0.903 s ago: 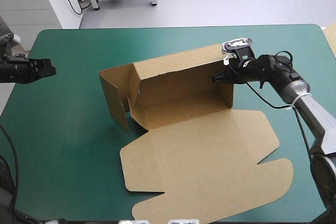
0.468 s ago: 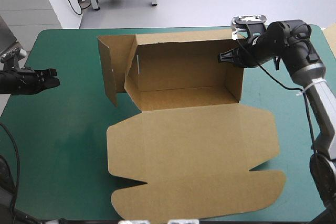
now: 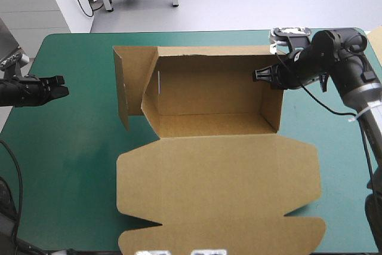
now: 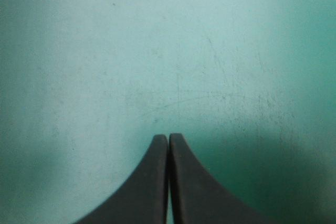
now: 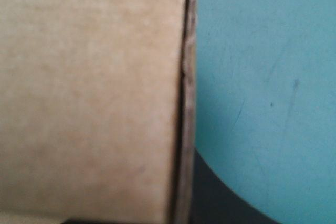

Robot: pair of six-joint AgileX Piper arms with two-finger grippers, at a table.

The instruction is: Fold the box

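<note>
The brown box stands in the middle of the table as an open tray, back and side walls raised. Its lid lies flat toward the near edge. An outer flap stands upright at its left end. My right gripper is at the top of the right wall, shut on it. In the right wrist view that wall fills the space between the fingers, with one black finger outside it. My left gripper hangs shut near the table's left edge, apart from the box, with only teal-green cover ahead of it.
Bare teal-green cover lies between the left gripper and the box. The lid's near flaps reach almost to the table's near edge. A pale board edge shows at the table's right edge.
The right gripper has swung toward the far right with the wall in its grip. The box has turned square to the table and the lid slid nearer. The left gripper barely moved.
</note>
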